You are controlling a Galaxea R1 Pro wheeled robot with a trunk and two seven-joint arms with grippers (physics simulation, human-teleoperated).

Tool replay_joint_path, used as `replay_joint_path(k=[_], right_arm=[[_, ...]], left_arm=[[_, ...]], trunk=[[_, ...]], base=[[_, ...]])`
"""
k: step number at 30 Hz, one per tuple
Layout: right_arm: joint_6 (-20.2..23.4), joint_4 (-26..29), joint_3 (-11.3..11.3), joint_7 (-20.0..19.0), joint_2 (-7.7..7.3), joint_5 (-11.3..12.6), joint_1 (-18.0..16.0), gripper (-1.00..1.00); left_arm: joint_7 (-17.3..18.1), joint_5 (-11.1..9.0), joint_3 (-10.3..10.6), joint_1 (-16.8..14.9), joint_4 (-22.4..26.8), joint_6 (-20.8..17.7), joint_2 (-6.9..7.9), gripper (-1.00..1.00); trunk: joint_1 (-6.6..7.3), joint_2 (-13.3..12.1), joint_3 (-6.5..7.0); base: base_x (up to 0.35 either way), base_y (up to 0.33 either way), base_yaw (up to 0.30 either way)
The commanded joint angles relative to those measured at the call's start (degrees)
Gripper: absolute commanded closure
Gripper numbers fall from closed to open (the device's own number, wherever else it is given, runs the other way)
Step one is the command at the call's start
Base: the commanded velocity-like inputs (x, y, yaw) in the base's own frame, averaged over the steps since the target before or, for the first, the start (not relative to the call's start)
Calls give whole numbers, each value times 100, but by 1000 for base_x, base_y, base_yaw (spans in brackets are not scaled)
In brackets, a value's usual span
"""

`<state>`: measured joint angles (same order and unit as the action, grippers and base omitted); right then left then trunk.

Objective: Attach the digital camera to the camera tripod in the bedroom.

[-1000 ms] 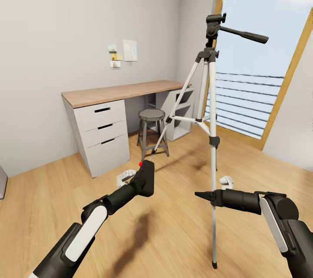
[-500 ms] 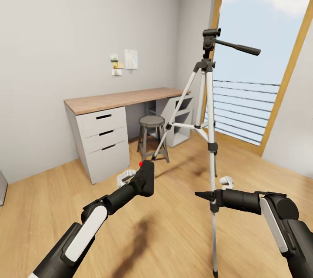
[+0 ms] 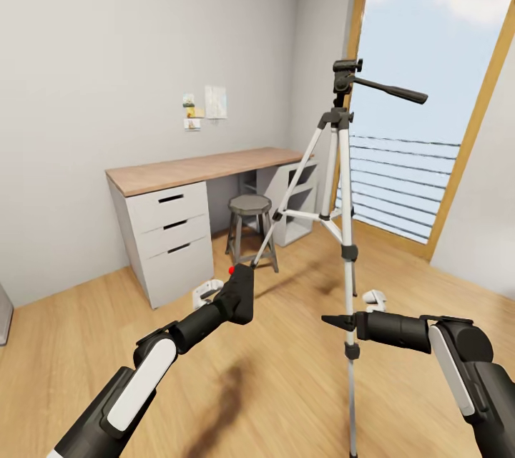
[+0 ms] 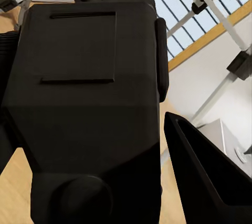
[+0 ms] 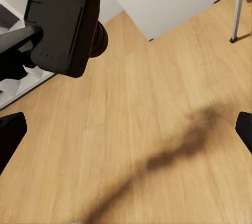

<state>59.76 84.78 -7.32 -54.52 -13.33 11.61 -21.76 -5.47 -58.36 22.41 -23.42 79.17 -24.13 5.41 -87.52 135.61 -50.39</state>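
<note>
Small black boxy digital camera sits clamped in my left pincer above the wood floor; tall silver-white tripod stands near; my right pincer gapes wide, holding nothing.

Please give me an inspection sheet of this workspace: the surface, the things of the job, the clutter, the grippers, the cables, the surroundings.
Surface: light wood floor, bare ahead.
Job's things: digital camera held in the left gripper; camera tripod upright, head bare.
Clutter: stool by the desk.
Grippers: left shut on the camera; right gripper open, empty.
Cables: nothing seen.
Surroundings: grey walls, tall window, notes on the wall.
</note>
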Motion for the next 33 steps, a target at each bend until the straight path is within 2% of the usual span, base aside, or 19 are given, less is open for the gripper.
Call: replay_joint_path(k=[1, 33], right_arm=[[24, 1, -5, -24, -1, -10, -4, -100], [24, 2, -13, -24, -25, -10, -5, -100]], left_arm=[[-57, -49, 13, -4, 11, -9, 5, 100], [-57, -52, 9, -4, -33, -5, 4, 100]], trunk=[[24, -39, 12], [727, -1322, 587]], base=[[0, 0, 0], [0, 0, 0]])
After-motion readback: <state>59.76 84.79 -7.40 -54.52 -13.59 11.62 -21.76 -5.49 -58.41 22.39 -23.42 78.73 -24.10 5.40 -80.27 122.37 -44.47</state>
